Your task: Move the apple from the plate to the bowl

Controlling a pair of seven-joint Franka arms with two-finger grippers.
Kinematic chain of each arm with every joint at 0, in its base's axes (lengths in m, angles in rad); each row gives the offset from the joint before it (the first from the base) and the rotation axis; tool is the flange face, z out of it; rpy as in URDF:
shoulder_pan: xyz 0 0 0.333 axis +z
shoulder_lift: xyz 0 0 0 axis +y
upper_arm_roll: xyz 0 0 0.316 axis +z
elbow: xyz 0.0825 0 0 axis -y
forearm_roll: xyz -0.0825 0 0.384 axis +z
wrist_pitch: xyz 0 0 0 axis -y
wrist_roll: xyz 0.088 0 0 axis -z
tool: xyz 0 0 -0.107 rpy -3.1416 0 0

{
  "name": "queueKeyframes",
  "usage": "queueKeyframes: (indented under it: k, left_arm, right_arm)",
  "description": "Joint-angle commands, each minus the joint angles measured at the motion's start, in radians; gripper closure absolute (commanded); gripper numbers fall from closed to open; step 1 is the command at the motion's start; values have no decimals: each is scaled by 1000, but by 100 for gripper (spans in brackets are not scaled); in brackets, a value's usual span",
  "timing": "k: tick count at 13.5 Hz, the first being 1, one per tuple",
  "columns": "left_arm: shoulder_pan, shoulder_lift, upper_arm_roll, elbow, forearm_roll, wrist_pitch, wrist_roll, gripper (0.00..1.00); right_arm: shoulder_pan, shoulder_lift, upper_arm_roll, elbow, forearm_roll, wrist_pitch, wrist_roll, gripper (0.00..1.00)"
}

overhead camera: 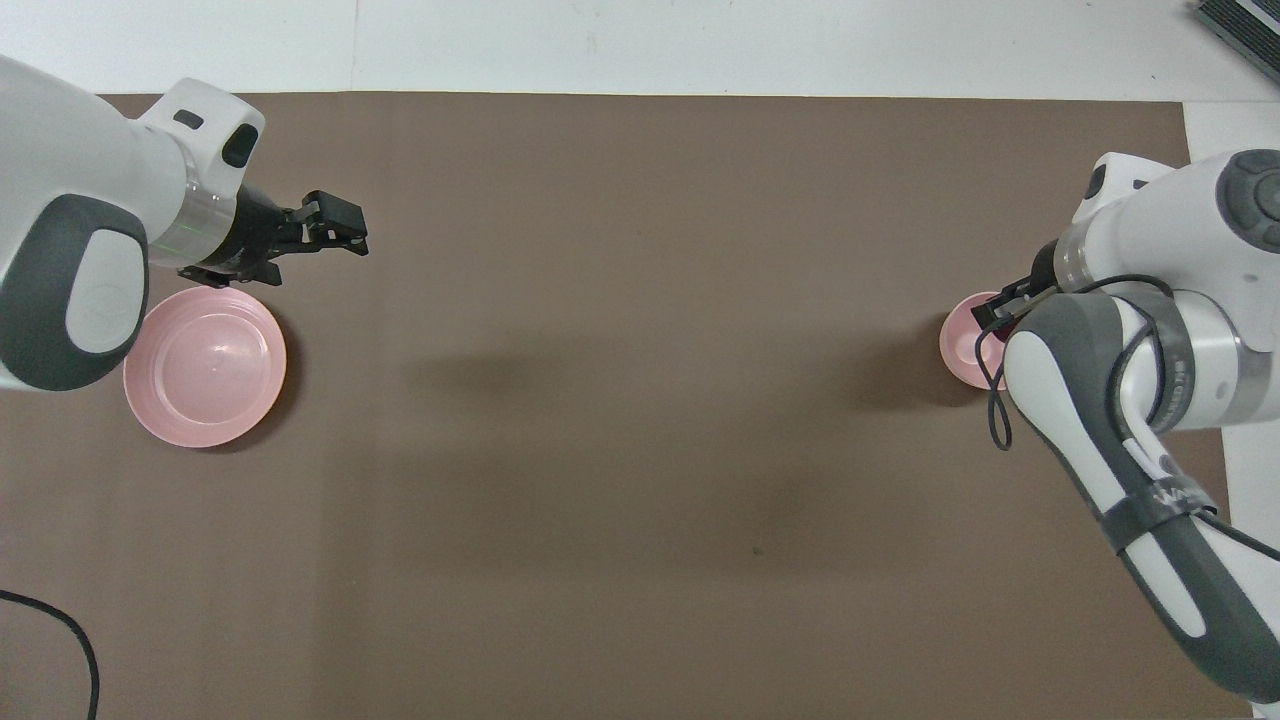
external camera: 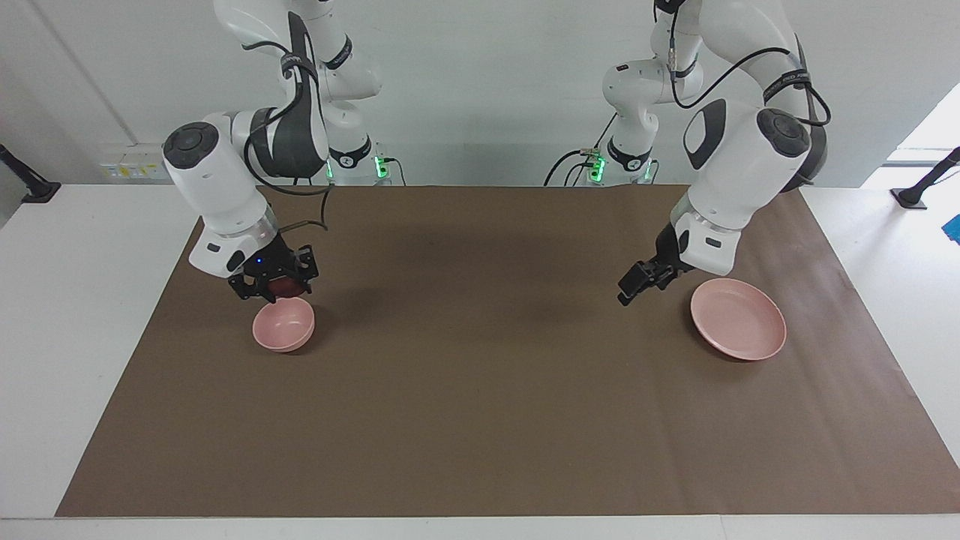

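Only a few letters could be read. In the facing view, a black band (external camera: pixel 787 79) ran around the left arm (external camera: pixel 739 161), and it had small white letters on it, too tiny to make out. In the overhead view, a black band (overhead camera: pixel 1160 505) on the right arm (overhead camera: pixel 1120 420) had white letters too. They were partly hidden and could not be read. No other words, numbers or signs showed.
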Motion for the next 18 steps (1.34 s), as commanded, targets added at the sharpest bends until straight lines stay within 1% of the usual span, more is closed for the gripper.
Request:
queueKeyframes:
  k: [1, 2, 4, 6, 8, 11, 14, 18]
  left_arm:
    - [49, -22, -7, -19, 72, -13, 193, 0]
    - [63, -28, -7, -15, 104, -21, 231, 0]
    - [87, -46, -7, 6, 129, -85, 238, 0]
    - [98, -80, -6, 37, 129, -169, 238, 0]
    - [98, -106, -4, 73, 128, -260, 238, 0]
    - [98, -177, -6, 80, 117, -337, 238, 0]
    - [98, -211, -1, 80, 114, -422, 236, 0]
    - [98, -223, -1, 80, 83, -439, 229, 0]
  right_arm:
    - [11, 50, 3, 39, -48, 42, -25, 100]
    - [13, 67, 3, 40, -53, 68, -22, 100]
    - [13, 70, 4, 40, -45, 81, -10, 100]
    - [36, 99, 3, 37, -54, 81, 7, 100]
    - [30, 101, 3, 19, -57, 81, 4, 100]
    - [24, 116, 1, -5, -59, 92, 1, 100]
    - [2, 118, 0, -7, -97, 93, -7, 100]
    - [-1, 116, 0, -19, -97, 93, -7, 100]
